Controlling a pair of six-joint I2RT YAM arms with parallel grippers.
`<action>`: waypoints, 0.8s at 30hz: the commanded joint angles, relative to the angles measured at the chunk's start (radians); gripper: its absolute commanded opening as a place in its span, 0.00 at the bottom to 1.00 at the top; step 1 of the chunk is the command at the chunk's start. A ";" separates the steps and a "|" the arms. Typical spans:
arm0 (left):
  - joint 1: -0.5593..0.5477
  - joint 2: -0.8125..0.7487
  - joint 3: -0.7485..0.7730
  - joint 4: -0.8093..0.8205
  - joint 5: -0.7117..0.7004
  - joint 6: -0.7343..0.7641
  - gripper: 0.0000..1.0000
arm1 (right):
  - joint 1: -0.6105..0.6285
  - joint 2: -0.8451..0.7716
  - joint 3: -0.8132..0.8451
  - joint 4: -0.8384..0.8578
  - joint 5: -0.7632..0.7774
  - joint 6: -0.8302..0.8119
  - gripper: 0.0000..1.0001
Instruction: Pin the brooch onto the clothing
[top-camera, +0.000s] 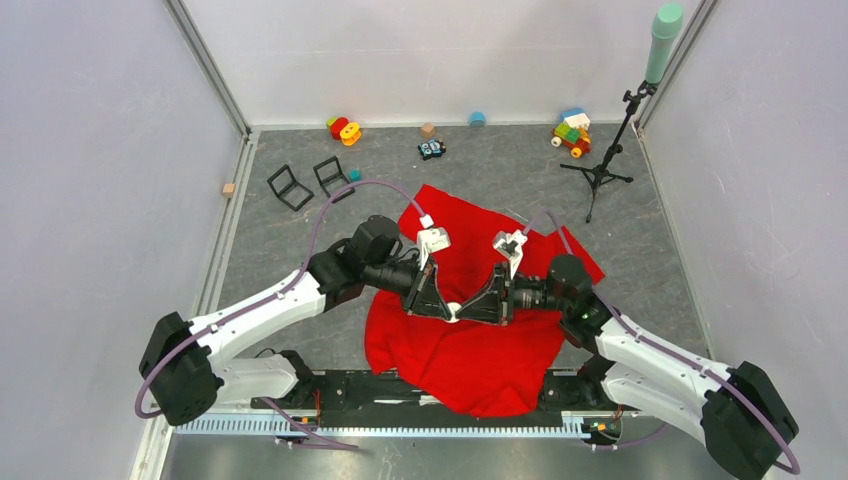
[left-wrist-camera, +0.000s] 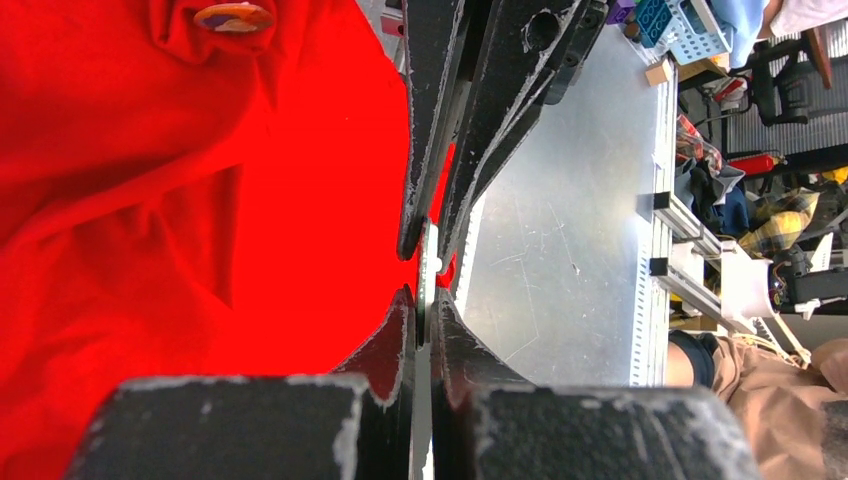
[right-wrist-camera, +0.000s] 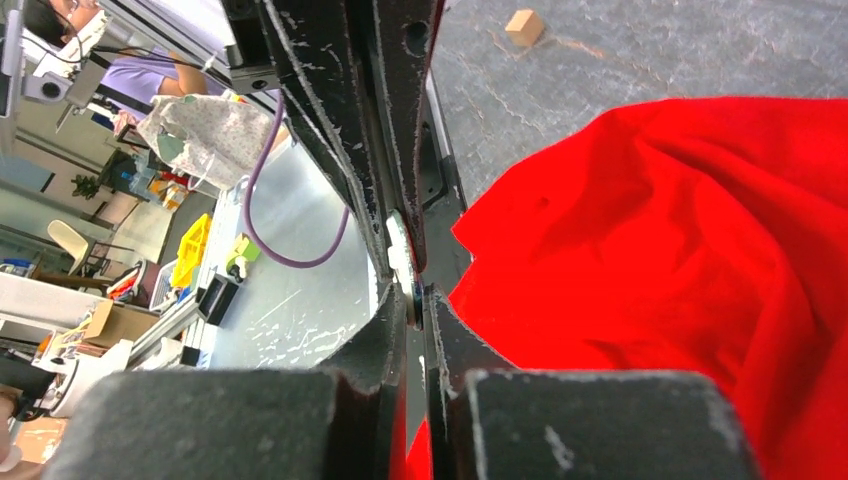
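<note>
The clothing, a bright red T-shirt (top-camera: 470, 350), lies crumpled on the table between the arms. It also fills the left of the left wrist view (left-wrist-camera: 150, 250) and the right of the right wrist view (right-wrist-camera: 680, 260). The brooch (top-camera: 455, 312) is a small white disc held edge-on above the shirt. My left gripper (top-camera: 445, 308) and right gripper (top-camera: 466, 310) meet tip to tip, each shut on the brooch's rim. The disc shows between the left fingertips (left-wrist-camera: 428, 270) and the right fingertips (right-wrist-camera: 402, 255). A small multicoloured round disc (left-wrist-camera: 233, 17) lies in a shirt fold.
At the back stand toy blocks (top-camera: 572, 132), a red and orange toy (top-camera: 343, 129), a small car (top-camera: 431, 149) and two black frames (top-camera: 290, 186). A black tripod with a green-topped pole (top-camera: 600, 165) stands at the right. A wooden cube (top-camera: 229, 189) lies left.
</note>
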 joint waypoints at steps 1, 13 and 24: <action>-0.017 -0.012 0.010 0.099 0.092 -0.030 0.02 | 0.015 0.070 0.080 -0.117 0.166 -0.061 0.03; -0.028 -0.011 0.005 0.112 0.094 -0.040 0.02 | 0.027 0.155 0.132 -0.121 0.216 -0.066 0.04; 0.059 -0.014 0.020 0.027 -0.106 -0.034 0.02 | 0.021 -0.062 0.255 -0.487 0.383 -0.259 0.59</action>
